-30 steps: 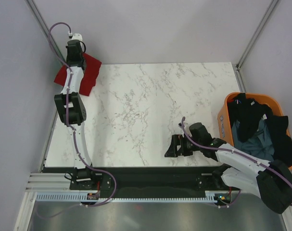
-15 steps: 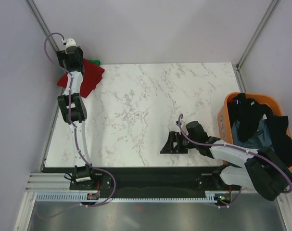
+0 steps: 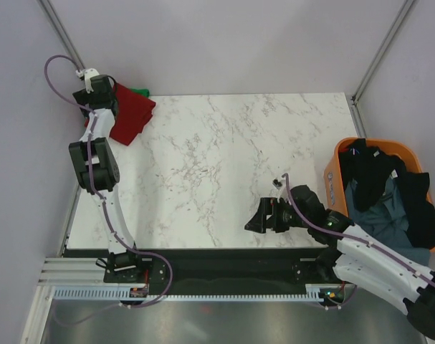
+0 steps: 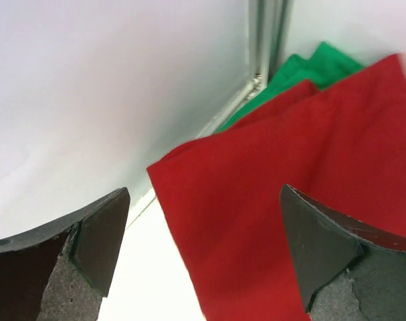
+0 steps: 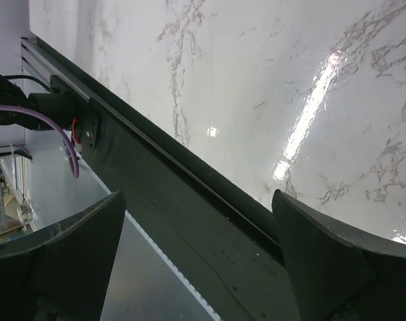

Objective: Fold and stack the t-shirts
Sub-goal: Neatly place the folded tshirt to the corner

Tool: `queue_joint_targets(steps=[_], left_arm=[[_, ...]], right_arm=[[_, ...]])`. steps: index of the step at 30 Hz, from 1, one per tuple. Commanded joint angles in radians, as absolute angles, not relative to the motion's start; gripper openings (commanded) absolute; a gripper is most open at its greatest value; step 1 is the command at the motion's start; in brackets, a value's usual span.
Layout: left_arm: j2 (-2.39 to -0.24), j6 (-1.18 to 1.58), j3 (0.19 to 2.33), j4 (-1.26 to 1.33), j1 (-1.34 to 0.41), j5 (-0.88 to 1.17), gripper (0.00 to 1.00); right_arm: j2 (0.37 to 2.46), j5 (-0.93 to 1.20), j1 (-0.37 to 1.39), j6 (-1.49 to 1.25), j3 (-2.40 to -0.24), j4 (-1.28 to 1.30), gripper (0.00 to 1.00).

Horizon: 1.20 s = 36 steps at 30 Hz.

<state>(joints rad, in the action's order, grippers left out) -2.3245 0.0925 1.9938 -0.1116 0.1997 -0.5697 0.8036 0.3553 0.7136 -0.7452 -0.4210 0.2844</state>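
A folded dark red t-shirt (image 3: pixel 131 115) lies at the table's far left corner, on top of a bright green t-shirt (image 3: pixel 139 92) whose edge peeks out behind it. In the left wrist view the red t-shirt (image 4: pixel 310 194) fills the right side and the green t-shirt (image 4: pixel 310 67) shows by the wall rail. My left gripper (image 4: pixel 206 261) hangs open well above the red shirt's left edge, holding nothing. Black and grey-blue garments (image 3: pixel 385 190) fill the orange basket at the right. My right gripper (image 3: pixel 259 218) stands open and empty above the table's front edge.
The orange basket (image 3: pixel 335 172) sits off the table's right edge. White walls and metal corner posts (image 3: pixel 63 32) close in the back. A dark rail (image 5: pixel 189 194) runs along the marble table (image 3: pixel 224 158) at its front edge, below the right gripper.
My left gripper has opened, let go of the red t-shirt and drawn back to the left. The right gripper swung a little near the front edge, still open.
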Motion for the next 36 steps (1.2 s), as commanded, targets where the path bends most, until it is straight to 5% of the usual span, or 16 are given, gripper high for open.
queue_joint_targets(steps=[1,16,23,32,36], left_arm=[[-2.157,0.204,1.906,-0.109,0.202,-0.501,1.00],[-2.101,0.479,1.534,0.039,0.293,-0.209,0.91],[-2.167,0.613,1.540,0.094,0.305,-0.126,0.88],[-2.246,0.844,1.531,0.172,0.319,-0.086,0.57],[-2.284,0.864,1.574,0.181,0.319,-0.042,0.11]], right_arm=[[0.691,0.285,0.721,-0.769,-0.469,0.460,0.98],[0.712,0.250,0.722,-0.732,-0.482,0.471,0.98],[0.772,0.259,0.723,-0.727,-0.446,0.404,0.98],[0.815,0.259,0.721,-0.732,-0.439,0.376,0.98],[0.824,0.255,0.722,-0.738,-0.431,0.371,0.98]])
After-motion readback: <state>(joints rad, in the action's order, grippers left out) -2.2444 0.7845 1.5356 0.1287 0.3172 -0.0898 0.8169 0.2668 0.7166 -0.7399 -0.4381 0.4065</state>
